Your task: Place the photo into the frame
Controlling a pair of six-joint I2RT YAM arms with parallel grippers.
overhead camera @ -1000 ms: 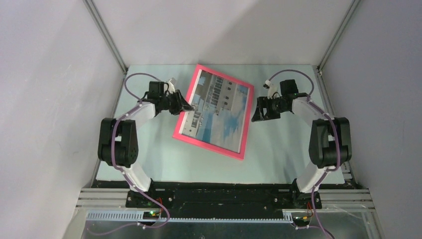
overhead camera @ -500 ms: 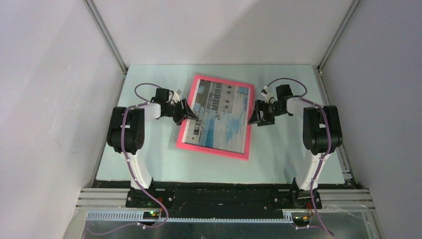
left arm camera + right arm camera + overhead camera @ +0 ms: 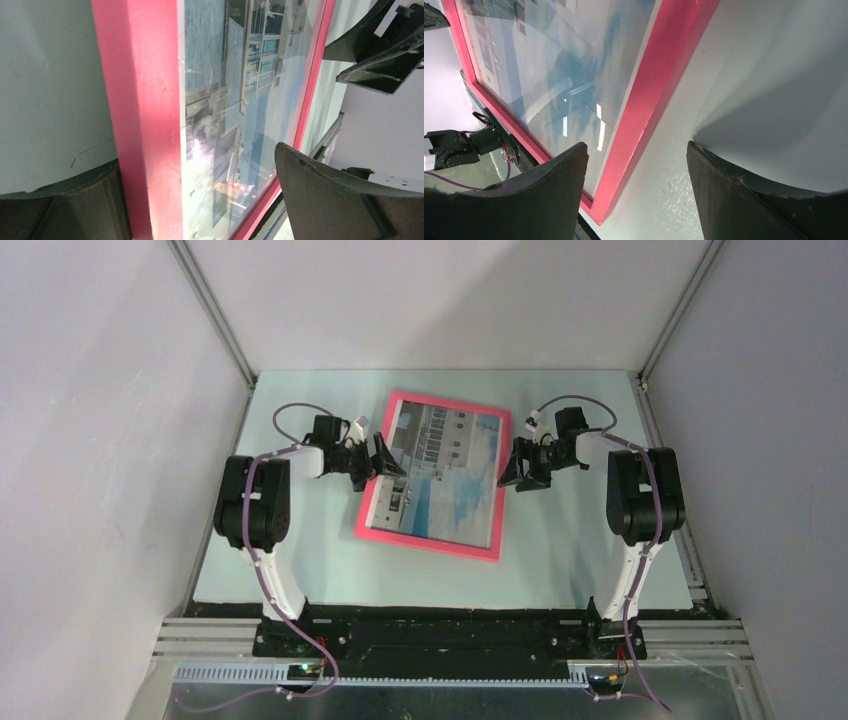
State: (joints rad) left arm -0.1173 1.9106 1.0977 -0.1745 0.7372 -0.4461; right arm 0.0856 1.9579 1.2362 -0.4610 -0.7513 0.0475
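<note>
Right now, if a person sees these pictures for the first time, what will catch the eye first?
The bright pink frame lies slightly turned in the middle of the pale table, with the photo of a white building and blue sky inside it. The left hand and the right hand sit open at its two long sides.

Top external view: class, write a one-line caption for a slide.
Left gripper and right gripper open at either side of the frame, photo inside, on the table.
</note>
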